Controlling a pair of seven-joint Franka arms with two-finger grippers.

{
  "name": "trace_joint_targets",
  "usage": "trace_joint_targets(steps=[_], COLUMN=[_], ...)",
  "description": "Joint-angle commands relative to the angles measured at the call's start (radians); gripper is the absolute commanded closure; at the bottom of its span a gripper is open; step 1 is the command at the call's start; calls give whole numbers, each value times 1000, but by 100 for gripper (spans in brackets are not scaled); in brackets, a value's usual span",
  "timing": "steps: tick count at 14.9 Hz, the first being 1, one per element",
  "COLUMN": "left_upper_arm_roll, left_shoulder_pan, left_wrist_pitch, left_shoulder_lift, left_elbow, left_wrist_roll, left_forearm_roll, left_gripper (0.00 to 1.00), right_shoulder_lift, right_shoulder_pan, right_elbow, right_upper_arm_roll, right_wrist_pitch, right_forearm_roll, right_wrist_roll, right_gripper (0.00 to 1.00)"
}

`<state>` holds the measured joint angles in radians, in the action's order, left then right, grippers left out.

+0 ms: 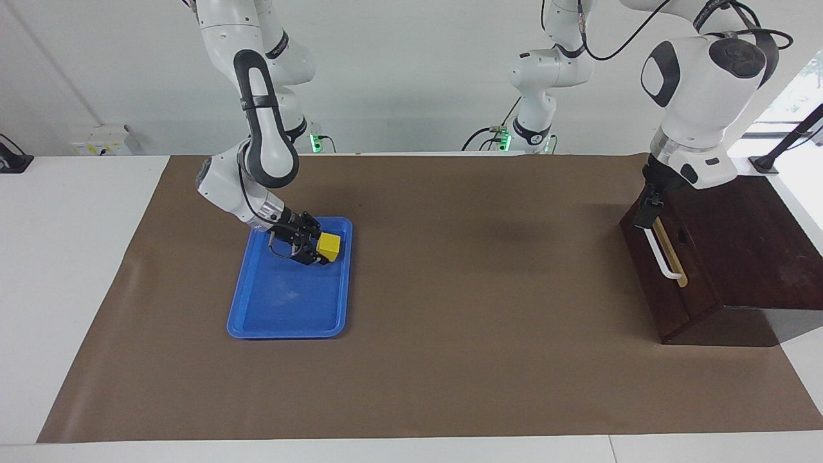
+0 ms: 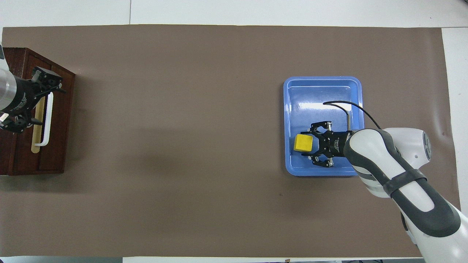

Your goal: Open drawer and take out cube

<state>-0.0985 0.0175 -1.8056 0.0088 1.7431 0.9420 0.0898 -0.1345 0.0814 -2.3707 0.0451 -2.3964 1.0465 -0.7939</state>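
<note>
Presently: cube point(image 1: 329, 244) in tray point(image 1: 283, 315), mid-left of frame, right gripper point(image 1: 317, 250) fingers around it w/ grip apparently loosening to drop it; left gripper point(image 1: 645, 209) spread wide above drawer point(image 1: 662, 283) handle point(image 1: 659, 252), upper right.

No legible text, label, brand, number or sign is present in either view. Small pale markings stand on the black body of the right gripper point(image 2: 317, 144) and on the black body of the left gripper point(image 2: 34, 98) in the overhead view; they are too small to read.
</note>
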Motion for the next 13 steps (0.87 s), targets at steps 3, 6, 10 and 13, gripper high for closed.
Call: trace_joint_targets(steps=[3, 6, 10, 13], left_upper_arm_roll=[17, 16, 13, 10], left_shoulder_pan=[-2, 6, 4, -2], left_wrist_pitch=[66, 74, 121, 161], left_shoulder_lift=[-13, -26, -29, -32], left_elbow=[-66, -66, -68, -69], left_wrist_roll=[-311, -457, -627, -753], left_forearm_roll=[-45, -47, -47, -48], left_gripper=[0, 0, 0, 0], right_shoulder_lift=[30, 33, 39, 45], right_shoulder_pan=[0, 0, 0, -12], right_elbow=[-19, 4, 42, 155], right_upper_arm_roll=[1, 4, 12, 2], right_wrist_pitch=[-12, 0, 32, 143], right_forearm_roll=[32, 32, 18, -118], right_wrist_roll=[33, -5, -69, -207], right_gripper=[0, 0, 0, 0])
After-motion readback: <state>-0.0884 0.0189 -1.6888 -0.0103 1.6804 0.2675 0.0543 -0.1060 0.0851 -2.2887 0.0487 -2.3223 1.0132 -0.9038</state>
